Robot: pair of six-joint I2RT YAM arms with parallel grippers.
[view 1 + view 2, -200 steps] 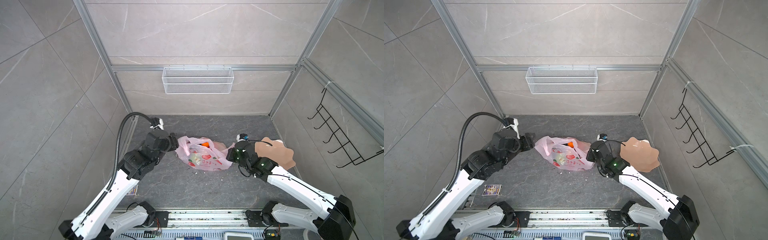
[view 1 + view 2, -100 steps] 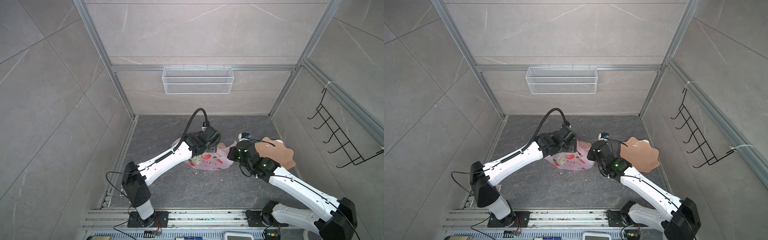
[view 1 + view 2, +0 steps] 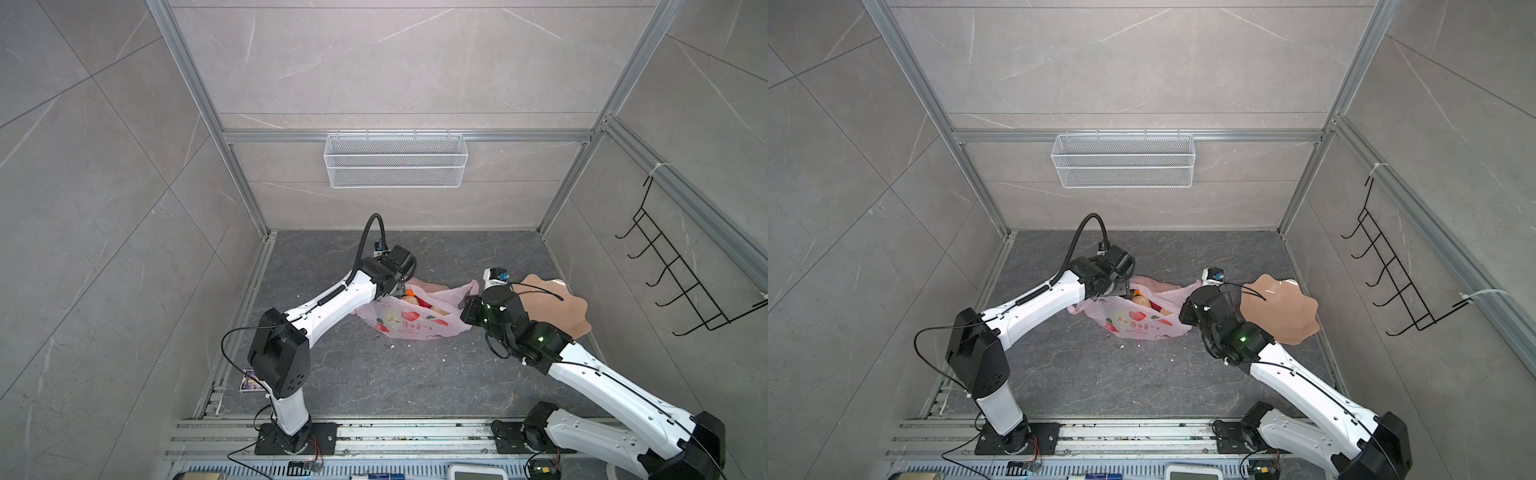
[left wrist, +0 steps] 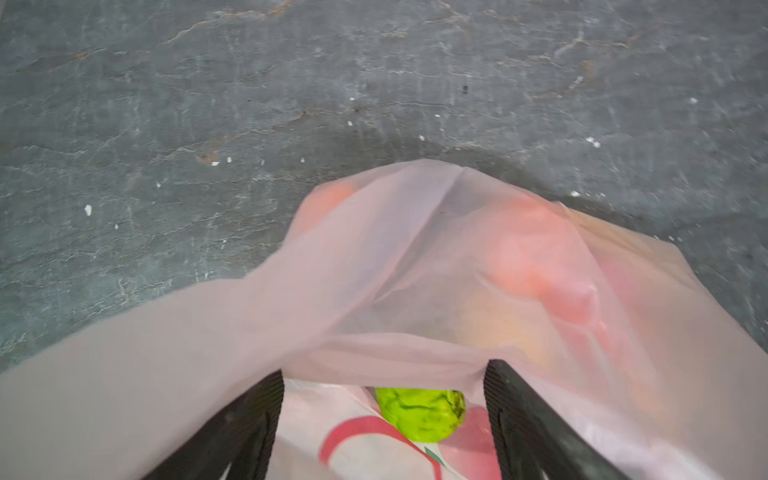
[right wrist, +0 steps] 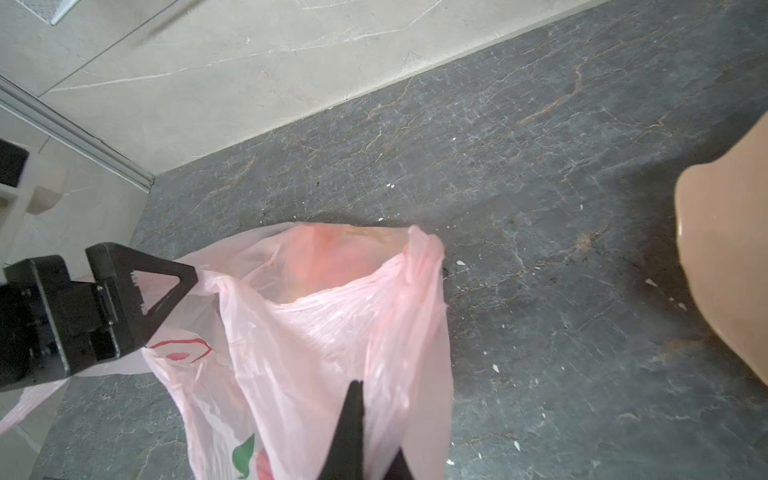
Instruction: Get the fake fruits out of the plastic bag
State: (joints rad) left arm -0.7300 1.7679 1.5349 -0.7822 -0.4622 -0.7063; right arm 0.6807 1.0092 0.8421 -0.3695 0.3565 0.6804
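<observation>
The pink plastic bag [image 3: 415, 326] [image 3: 1142, 326] lies on the dark floor with its mouth open toward the back. Inside the mouth show an orange [image 3: 409, 293], a red piece [image 3: 424, 302] and a beige lump [image 3: 439, 310]. My left gripper [image 3: 401, 291] [image 4: 384, 374] is open at the mouth's left end, with bag film [image 4: 415, 257] draped over its fingertips. A green lumpy ball [image 4: 422, 413] lies between the jaws, touching neither. My right gripper [image 3: 463, 309] [image 5: 355, 386] is shut on the bag's right rim [image 5: 332, 316] and holds it up.
A peach scalloped plate [image 3: 557, 303] [image 5: 731, 270] sits just to the right of my right gripper. A white wire basket [image 3: 395, 166] hangs on the back wall and a black hook rack [image 3: 681, 282] on the right wall. A small card [image 3: 251, 381] lies by the left rail.
My left arm has swung in from the left to the bag's mouth and its jaws have spread wider. The right gripper has kept its hold on the bag.
</observation>
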